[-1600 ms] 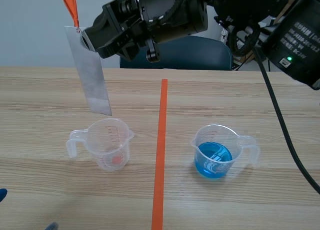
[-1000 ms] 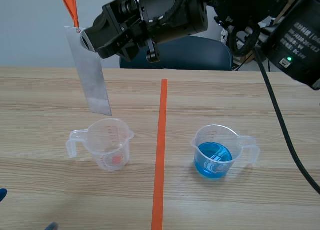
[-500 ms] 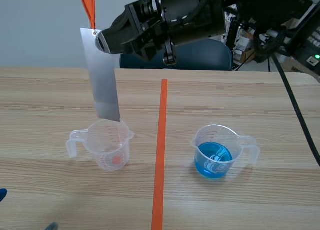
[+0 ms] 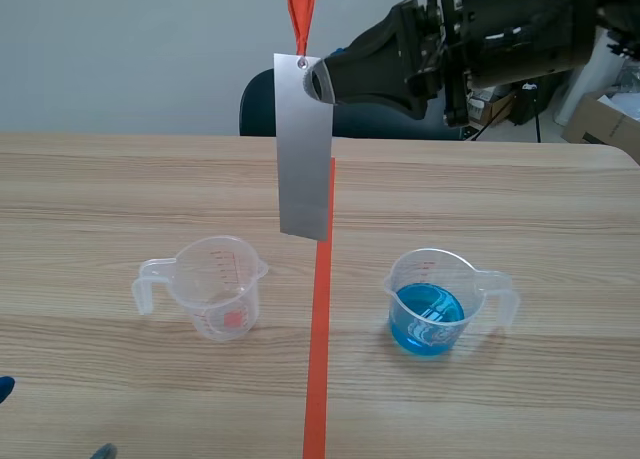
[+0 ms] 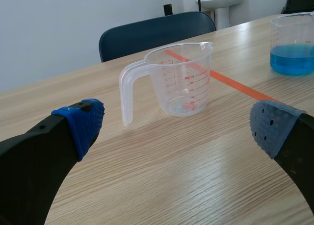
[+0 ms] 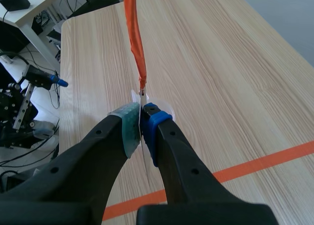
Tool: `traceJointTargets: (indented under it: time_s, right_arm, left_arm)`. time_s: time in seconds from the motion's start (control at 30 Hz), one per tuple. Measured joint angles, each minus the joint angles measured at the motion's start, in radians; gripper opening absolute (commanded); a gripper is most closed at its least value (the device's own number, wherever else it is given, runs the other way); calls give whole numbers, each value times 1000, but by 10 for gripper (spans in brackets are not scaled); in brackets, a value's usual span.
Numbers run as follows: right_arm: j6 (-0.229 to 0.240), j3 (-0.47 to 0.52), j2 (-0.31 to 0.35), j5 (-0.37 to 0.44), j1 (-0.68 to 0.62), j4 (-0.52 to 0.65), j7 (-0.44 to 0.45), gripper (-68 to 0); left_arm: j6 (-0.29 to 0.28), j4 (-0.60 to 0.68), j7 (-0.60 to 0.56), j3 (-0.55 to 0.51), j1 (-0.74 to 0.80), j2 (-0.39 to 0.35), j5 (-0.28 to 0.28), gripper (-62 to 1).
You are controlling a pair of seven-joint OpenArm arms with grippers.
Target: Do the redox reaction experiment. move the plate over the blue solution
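Observation:
A grey metal plate (image 4: 305, 149) with an orange ribbon (image 4: 300, 9) at its top is held upright above the orange tape line, between the two beakers and well off the table. My right gripper (image 4: 318, 79) is raised and shut on the plate's top edge. The right wrist view shows the pads (image 6: 153, 118) of the right gripper (image 6: 141, 122) pinching the plate edge-on under the ribbon (image 6: 135, 38). The beaker of blue solution (image 4: 430, 309) stands right of the line, lower and to the right of the plate. My left gripper (image 5: 176, 122) is open low over the table, facing the empty beaker (image 5: 179, 83).
The empty clear beaker (image 4: 215, 284) with red markings stands left of the tape line. A blue chair (image 4: 300, 104) sits behind the table's far edge. The blue solution beaker (image 5: 293, 46) lies far ahead of the left gripper.
The right arm has carried the plate rightward, from above the empty beaker to above the tape line. The beakers and the left gripper have not moved.

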Motion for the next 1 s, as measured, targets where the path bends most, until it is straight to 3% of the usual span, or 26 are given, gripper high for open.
traceJointTargets:
  time_s: [0.23, 0.3, 0.57, 0.67, 0.87, 1.0]
  right_arm:
    - [75, 0, 177, 32, 0, 11, 96, -671]
    - [95, 0, 255, 32, 0, 11, 135, -671]
    - [104, 0, 423, 34, -2, 13, 228, -671]
    - [104, 0, 458, 24, -22, 13, 293, -671]
    - [104, 0, 482, -132, -126, 13, 406, -671]
    - [104, 0, 482, -200, -184, 13, 484, -671]
  left_arm:
    - [0, 0, 0, 0, 23, 0, 0, 14]
    - [0, 0, 0, 0, 40, 0, 0, 14]
    - [0, 1, 0, 0, 81, 0, -4, 14]
    - [0, 1, 0, 0, 87, 0, -5, 14]
    - [0, 52, 2, 0, 118, -23, -19, 14]
    - [0, 119, 3, 0, 179, -76, -153, 14]
